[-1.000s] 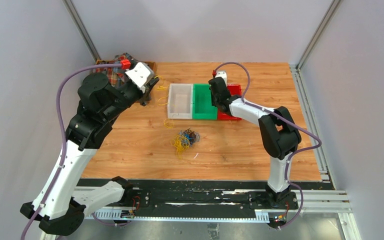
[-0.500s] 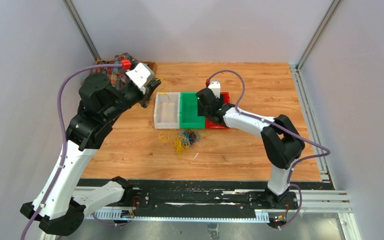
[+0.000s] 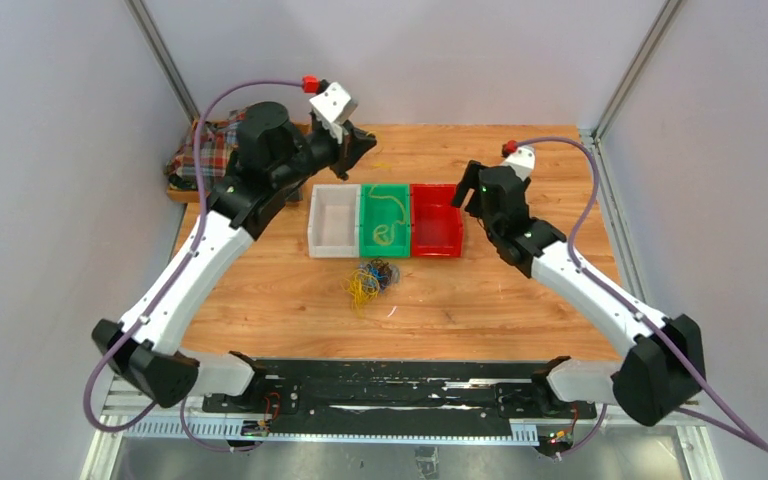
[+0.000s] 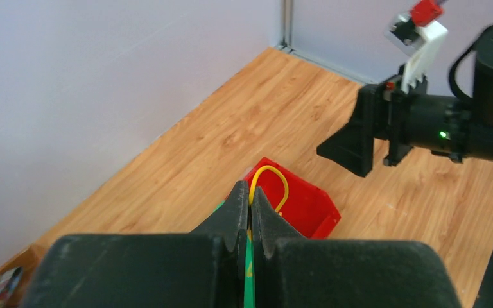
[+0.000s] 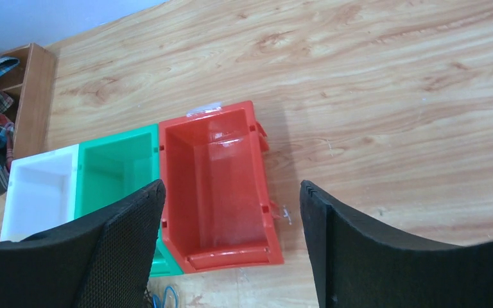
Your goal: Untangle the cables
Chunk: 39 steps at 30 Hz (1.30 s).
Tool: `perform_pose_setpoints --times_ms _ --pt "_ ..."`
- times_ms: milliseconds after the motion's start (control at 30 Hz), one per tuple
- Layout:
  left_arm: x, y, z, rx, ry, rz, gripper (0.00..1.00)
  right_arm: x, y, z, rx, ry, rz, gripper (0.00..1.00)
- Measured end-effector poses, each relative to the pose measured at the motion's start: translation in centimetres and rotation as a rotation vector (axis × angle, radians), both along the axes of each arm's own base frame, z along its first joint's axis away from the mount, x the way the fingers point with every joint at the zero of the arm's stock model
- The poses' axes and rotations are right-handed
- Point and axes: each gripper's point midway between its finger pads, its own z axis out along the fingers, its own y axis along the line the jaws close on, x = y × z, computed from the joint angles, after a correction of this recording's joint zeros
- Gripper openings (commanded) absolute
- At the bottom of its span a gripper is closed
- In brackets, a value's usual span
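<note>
We see the left gripper [image 4: 249, 196] clamped on a light, limp yellow cable [image 4: 268, 167] that hangs above the green bin [image 3: 385, 252]. The right gripper [image 5: 231, 186] stands apart. The springy tangle [image 3: 371, 277] lies just before that bin, and we judge a single outlying loop the best hold.

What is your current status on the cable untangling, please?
Left claw shut on a yellow cable, hanging above the green bin. Right claw open by the red bin. Tangle lies before the bins. Nothing in the way.
</note>
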Motion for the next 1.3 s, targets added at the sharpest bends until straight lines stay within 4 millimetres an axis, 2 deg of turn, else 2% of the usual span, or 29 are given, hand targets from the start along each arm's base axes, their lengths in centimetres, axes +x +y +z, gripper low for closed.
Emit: perform_pose_setpoints --times_ms 133,233,367,500,600,667,767,867,967,1067,1200,1300 --pt "2.0 -2.4 -0.4 -0.036 0.048 -0.024 0.0 -1.6 -2.1 -0.1 0.011 -0.01 -0.034 0.73" --pt "3.3 -4.7 0.7 -0.077 0.067 -0.058 0.0 -2.2 -3.5 -0.3 0.015 -0.009 -0.067 0.72" --pt "4.2 -7.8 2.3 -0.112 0.06 -0.113 0.0 -2.4 -4.5 -0.8 0.015 0.001 -0.096 0.72" --pt "4.7 -9.7 2.0 -0.109 0.062 -0.137 0.0 -2.9 -4.9 -1.3 0.017 0.013 -0.105 0.71" --pt "5.6 -10.4 0.3 -0.082 0.074 -0.125 0.0 -3.2 -5.1 -1.4 0.02 0.011 -0.111 0.71" --pt "6.5 -10.4 -1.5 -0.049 0.085 -0.093 0.0 -3.4 -5.4 -1.3 0.021 0.005 -0.12 0.71" --pt "7.2 -10.3 -5.2 0.013 0.11 -0.053 0.0 -3.8 -6.2 -1.4 0.024 0.0 -0.141 0.7" --pt "7.0 -10.7 -9.9 0.094 0.154 -0.037 0.0 -4.3 -7.0 -1.9 0.027 0.003 -0.159 0.7" --pt "6.8 -11.6 -13.0 0.152 0.174 -0.028 0.0 -4.4 -7.1 -1.9 0.032 0.002 -0.163 0.7" --pt "7.1 -12.1 -14.0 0.182 0.147 -0.009 0.01 -4.5 -7.2 -1.6 0.039 -0.007 -0.165 0.7" --pt "7.5 -12.5 -13.8 0.205 0.104 -0.003 0.11 -4.5 -7.2 -1.6 0.049 -0.008 -0.168 0.7" --pt "7.4 -12.8 -14.5 0.242 0.119 -0.023 0.18 -4.5 -7.2 -1.6 0.053 -0.008 -0.17 0.69"
